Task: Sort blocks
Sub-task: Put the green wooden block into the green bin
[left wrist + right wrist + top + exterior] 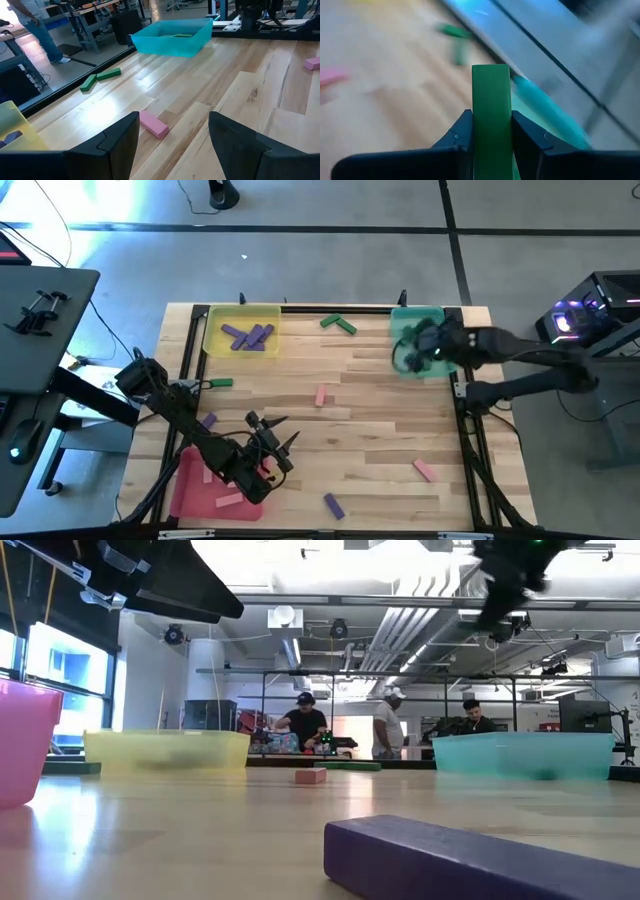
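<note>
Carrying a green block (491,115) over to the teal tray (408,326) is the step in hand, I'd say. Right gripper (412,356) is hovering at the near edge of that tray in the far right corner of the tabletop (370,410), fingers pinching the block from both sides, with the bar sticking straight out past the tips. There already seems to be something green lying in the teal tray. Next move, as I read it: get fully over the tray's middle, then let the fingers spread so the bar drops inside and doesn't clip the rim.

Left gripper (268,448) sits near left, beside the red tray (190,492), fingers spread wide with nothing between them. Probably lining up for a pink block (153,123) lying on the wood just ahead of it.

Blocks themselves are little matte rectangular bars, plain solid colours. Sorting is partway, I'd guess: purple ones are piled in the yellow tray (222,320) far left and a couple of pink ones lie in the red tray. Loose ones are scattered about: a crossed green pair (338,324) at the far edge, one green bar (221,383) at the left, pink ones mid-table and near right, and a purple bar (333,505) at the near edge
</note>
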Available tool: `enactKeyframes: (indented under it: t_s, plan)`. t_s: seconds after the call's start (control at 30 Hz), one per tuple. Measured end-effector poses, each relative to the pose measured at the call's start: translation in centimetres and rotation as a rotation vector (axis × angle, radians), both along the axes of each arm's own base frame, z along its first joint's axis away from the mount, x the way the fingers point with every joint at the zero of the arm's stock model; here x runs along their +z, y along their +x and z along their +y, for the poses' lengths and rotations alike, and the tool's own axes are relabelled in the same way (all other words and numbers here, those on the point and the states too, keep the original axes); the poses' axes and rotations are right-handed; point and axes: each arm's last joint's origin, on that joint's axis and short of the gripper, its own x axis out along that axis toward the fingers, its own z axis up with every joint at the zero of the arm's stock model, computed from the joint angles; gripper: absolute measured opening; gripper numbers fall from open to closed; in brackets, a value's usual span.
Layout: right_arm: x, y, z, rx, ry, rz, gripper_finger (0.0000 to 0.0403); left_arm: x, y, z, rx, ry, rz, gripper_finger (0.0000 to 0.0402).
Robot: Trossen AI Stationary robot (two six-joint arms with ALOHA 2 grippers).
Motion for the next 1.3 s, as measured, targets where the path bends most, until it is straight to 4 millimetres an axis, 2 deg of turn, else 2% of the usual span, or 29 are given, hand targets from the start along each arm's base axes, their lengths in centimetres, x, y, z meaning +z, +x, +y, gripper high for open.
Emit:
enactKeyframes:
  t_s: [0.1, 0.23, 0.33, 0.43, 0.53, 0.63, 0.8, 1.13, 1.3]
  plan:
    - [0.1, -2.3, -1.8, -0.226, 0.018, -0.017, 0.0071, 0.0, 0.0, 0.1, 0.002, 0.001, 0.0, 0.0227]
    - [-0.9, -3.1, -4.0, -0.329, 0.079, -0.012, 0.0071, 0.0, 0.2, 0.3, 0.012, 0.003, -0.002, 0.0227]
    - [-3.4, -3.0, -5.9, -0.323, 0.144, -0.013, 0.0071, 0.0, 0.3, 0.4, 0.018, 0.004, -0.002, 0.0227]
    - [-6.8, -3.8, -7.6, -0.416, 0.187, 0.022, 0.0071, 0.0, 0.3, 0.5, 0.017, 0.01, 0.004, 0.0227]
    - [-9.6, -4.3, -9.0, -0.406, 0.264, -0.045, 0.0071, 0.0, 0.3, 0.4, 0.014, 0.011, 0.005, 0.0227]
    - [-11.9, -4.7, -9.6, -0.389, 0.317, -0.091, 0.0071, 0.0, 0.3, 0.4, 0.013, 0.011, 0.005, 0.0227]
    - [-14.1, -5.2, -10.1, -0.406, 0.338, -0.084, 0.0072, 0.0, 0.3, 0.4, 0.017, 0.001, -0.004, 0.0227]
    - [-16.0, -5.0, -10.3, -0.39, 0.441, -0.039, 0.0103, 0.0, 0.3, 0.4, 0.017, -0.006, -0.006, 0.0227]
    - [-16.5, -4.8, -10.3, -0.399, 0.486, -0.042, 0.0142, 0.0, 0.3, 0.4, 0.017, -0.006, -0.007, 0.0227]
